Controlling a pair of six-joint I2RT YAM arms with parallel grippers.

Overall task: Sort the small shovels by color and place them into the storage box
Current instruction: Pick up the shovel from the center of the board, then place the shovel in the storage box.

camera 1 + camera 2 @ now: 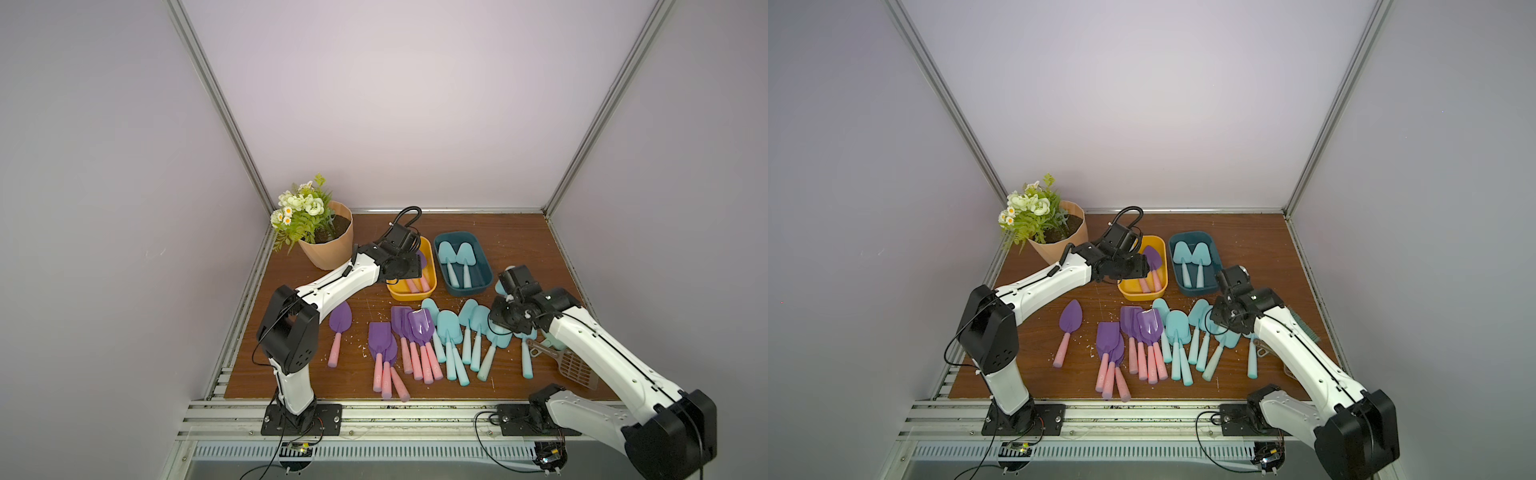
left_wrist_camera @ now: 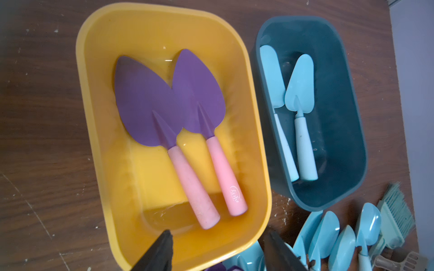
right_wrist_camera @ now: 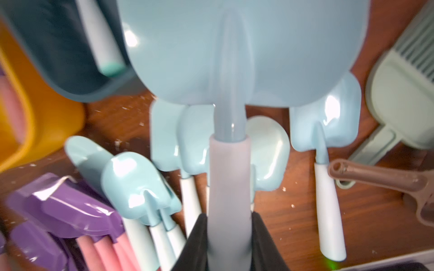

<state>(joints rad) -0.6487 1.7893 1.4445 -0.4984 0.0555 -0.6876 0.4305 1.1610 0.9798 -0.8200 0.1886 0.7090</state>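
Note:
Two purple shovels with pink handles (image 2: 145,103) lie in the yellow box (image 1: 411,296), and two aqua shovels (image 1: 448,252) lie in the dark teal box (image 1: 465,291) beside it. My left gripper (image 2: 218,237) hovers open over the yellow box's near end, with nothing between its fingers. My right gripper (image 3: 229,218) is shut on the pale handle of an aqua shovel (image 3: 234,58), lifted above the row. On the table, several purple shovels (image 1: 409,326) and several aqua shovels (image 1: 449,330) lie side by side, and one purple shovel (image 1: 1070,318) lies apart.
A potted plant with flowers (image 1: 328,245) stands at the back left, next to my left arm. A brown slotted scoop (image 1: 575,368) and a green brush (image 2: 397,218) lie under and beside my right arm. Walls with metal frames close three sides.

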